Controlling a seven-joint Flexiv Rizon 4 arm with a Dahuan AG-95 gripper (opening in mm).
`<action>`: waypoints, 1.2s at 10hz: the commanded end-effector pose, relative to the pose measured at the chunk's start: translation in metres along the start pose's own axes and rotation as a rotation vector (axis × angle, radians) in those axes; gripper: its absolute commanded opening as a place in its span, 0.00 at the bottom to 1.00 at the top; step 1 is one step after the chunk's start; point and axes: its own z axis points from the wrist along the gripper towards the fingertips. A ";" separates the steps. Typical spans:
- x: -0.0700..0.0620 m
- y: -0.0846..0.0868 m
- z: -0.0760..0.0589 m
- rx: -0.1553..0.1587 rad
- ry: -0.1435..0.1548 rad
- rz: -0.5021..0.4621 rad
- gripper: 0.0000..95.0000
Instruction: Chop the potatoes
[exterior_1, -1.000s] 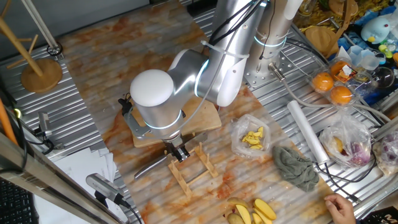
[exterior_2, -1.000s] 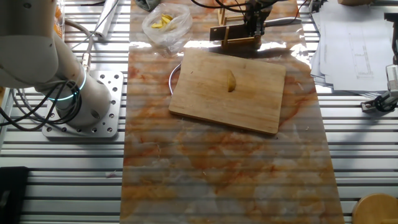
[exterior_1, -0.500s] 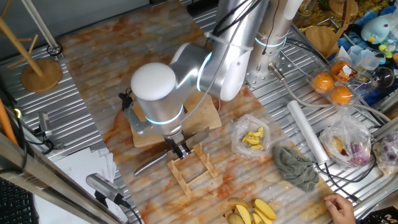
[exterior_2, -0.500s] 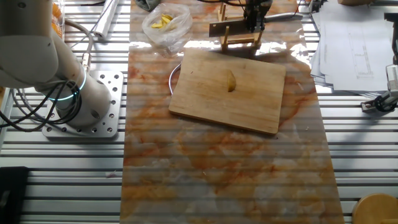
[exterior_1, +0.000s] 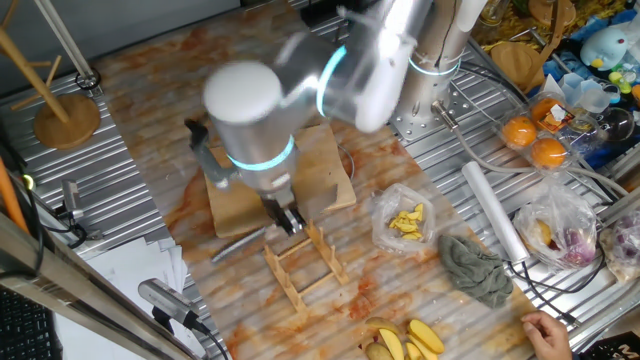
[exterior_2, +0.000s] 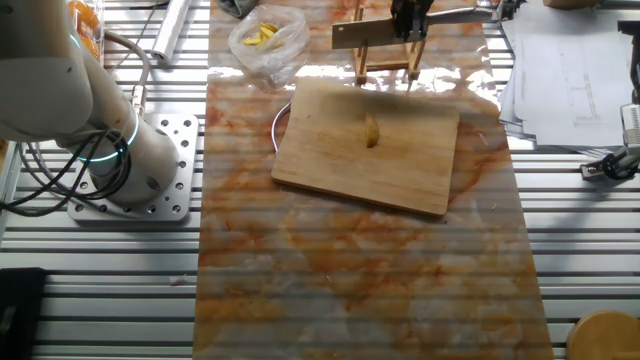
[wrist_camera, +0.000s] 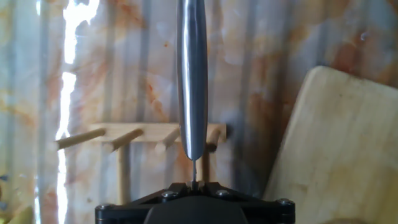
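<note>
A steel knife (wrist_camera: 191, 74) is clamped by the gripper (wrist_camera: 194, 185) above the wooden rack (wrist_camera: 149, 140). The potato (exterior_2: 372, 130) lies mid cutting board (exterior_2: 330, 155). The knife could be twisted loose if it snags the rack.

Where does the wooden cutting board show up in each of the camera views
One fixed view: cutting board left of centre, mostly hidden behind the arm.
The other fixed view: upper centre, fully visible, the potato lying on it.
Hand view: only its rounded corner, at the right edge.
Shared landmark: the wooden rack beside the board.
</note>
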 end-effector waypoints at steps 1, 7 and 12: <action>-0.007 -0.006 -0.023 0.017 0.021 0.020 0.00; -0.016 -0.074 -0.014 0.068 0.010 -0.014 0.00; 0.006 -0.121 0.000 0.090 0.087 -0.001 0.00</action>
